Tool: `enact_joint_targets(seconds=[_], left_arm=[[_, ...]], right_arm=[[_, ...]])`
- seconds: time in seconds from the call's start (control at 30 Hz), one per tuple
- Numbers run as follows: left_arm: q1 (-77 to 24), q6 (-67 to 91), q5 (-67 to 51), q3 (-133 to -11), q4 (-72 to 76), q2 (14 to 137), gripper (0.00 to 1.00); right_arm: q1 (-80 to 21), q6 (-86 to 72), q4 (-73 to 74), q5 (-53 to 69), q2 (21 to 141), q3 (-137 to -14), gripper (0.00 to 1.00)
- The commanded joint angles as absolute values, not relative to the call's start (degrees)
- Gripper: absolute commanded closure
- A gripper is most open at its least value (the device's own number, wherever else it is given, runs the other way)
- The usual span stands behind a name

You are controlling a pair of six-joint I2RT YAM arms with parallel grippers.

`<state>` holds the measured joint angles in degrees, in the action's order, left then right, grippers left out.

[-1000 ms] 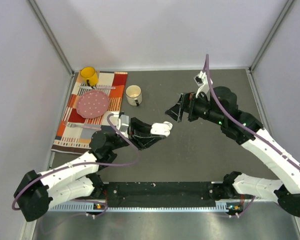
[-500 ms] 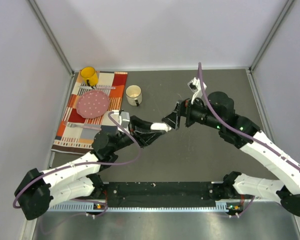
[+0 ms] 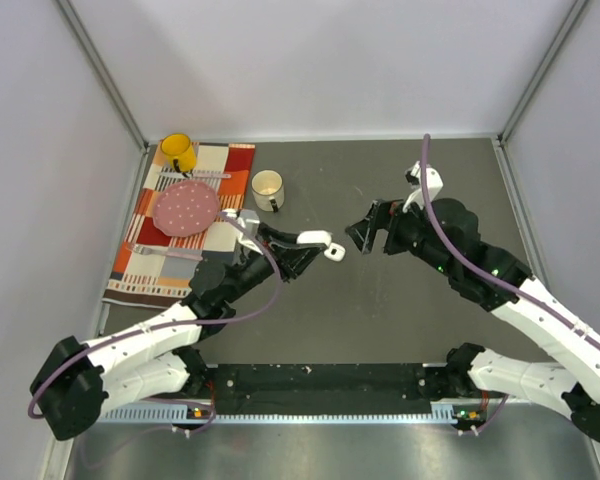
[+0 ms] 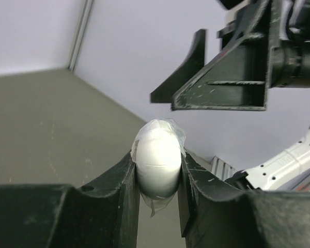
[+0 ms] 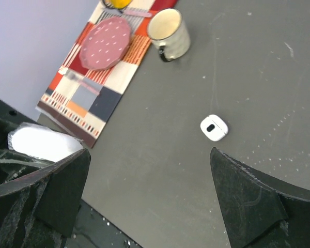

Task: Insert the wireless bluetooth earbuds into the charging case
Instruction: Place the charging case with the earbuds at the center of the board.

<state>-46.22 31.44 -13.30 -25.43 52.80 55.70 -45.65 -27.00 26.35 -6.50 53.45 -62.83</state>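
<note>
Charging case (image 4: 156, 155), glossy white, sits pinched in left gripper (image 4: 157, 168).

Mugs: 2, a yellow mug (image 3: 177, 152) and a cream mug (image 3: 268, 188). Pink dotted plate (image 3: 187, 207): 1. Patterned cloth (image 3: 140, 272): 1. White cases: 2, a wrapped case (image 4: 156, 160) and a bare case (image 5: 214, 127). Thin utensils on the cloth: probably 2, a clear stick (image 5: 80, 81) and a pink stick (image 5: 139, 11), kind too blurry to tell. Grippers: 2, the left gripper (image 3: 315, 241) and the right gripper (image 5: 149, 152).
</note>
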Motion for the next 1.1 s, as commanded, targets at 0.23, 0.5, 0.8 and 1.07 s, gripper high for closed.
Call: enact_joint_targets(seconds=[0.23,0.5,0.8,1.07], left_arm=[[-44.2,44.8,-12.6,-30.3,28.3,66.5,1.0],[-40.5,60.9,-32.8,-34.0,44.4,93.1,1.0],[-40.3,59.9,-29.8,-38.8,41.6,99.9,0.93],[-39.8,58.6,-27.5,-40.8,34.1,102.0,0.82]], right_arm=[[-43.1,-38.8,28.7,-15.2,48.3,-56.7,0.01],[-39.8,-39.3,29.4,-10.5,47.6,-55.1,0.01],[-38.8,-38.8,30.3,-10.5,45.8,-54.0,0.01],[-38.4,-38.5,30.8,-10.5,45.4,-53.4,0.01]])
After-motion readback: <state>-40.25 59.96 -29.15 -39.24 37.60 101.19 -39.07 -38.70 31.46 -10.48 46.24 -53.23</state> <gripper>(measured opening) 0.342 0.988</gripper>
